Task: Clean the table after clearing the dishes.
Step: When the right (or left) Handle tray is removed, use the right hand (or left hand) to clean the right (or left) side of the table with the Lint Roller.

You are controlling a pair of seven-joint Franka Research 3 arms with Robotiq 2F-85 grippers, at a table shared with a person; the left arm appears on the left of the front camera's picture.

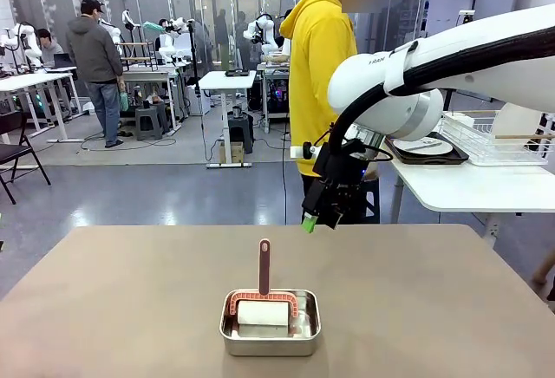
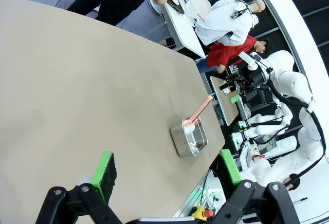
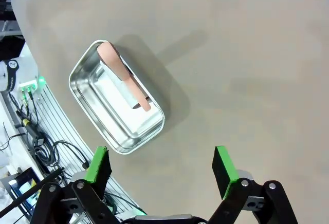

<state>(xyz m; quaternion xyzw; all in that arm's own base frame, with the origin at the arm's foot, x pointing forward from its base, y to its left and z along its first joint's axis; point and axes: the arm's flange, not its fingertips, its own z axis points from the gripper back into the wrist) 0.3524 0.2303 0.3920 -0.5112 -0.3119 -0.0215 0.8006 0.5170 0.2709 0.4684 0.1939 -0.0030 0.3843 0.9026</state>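
The left hand [image 2: 167, 168] hangs by one edge of the desk [image 2: 77, 95]. Its green pads [image 2: 105, 170] stand wide apart with nothing between them, and its lower links are cut off by the bottom of its wrist view.

In the front view the taupe desk runs with its long side left to right. The frame cuts off its near edge and both near corners. Around the middle, toward the robot's side, sits a small steel pan [image 1: 270, 343] holding a white roller [image 1: 262, 312]. The roller's red handle [image 1: 264, 261] rises out of the pan and points toward the far side. The roller lies left to right in the pan.

Just right of that, the right hand [image 1: 319, 220] hangs above the desk, wide open and empty. Behind it stands a person in a yellow top [image 1: 321, 57], partly hidden by the arm.

At far right, a white side desk [image 1: 468, 189] bears a dark tray [image 1: 451, 158] with a white plate [image 1: 423, 146]. Both are partly covered by the arm, and what lies on the plate is too small to tell.
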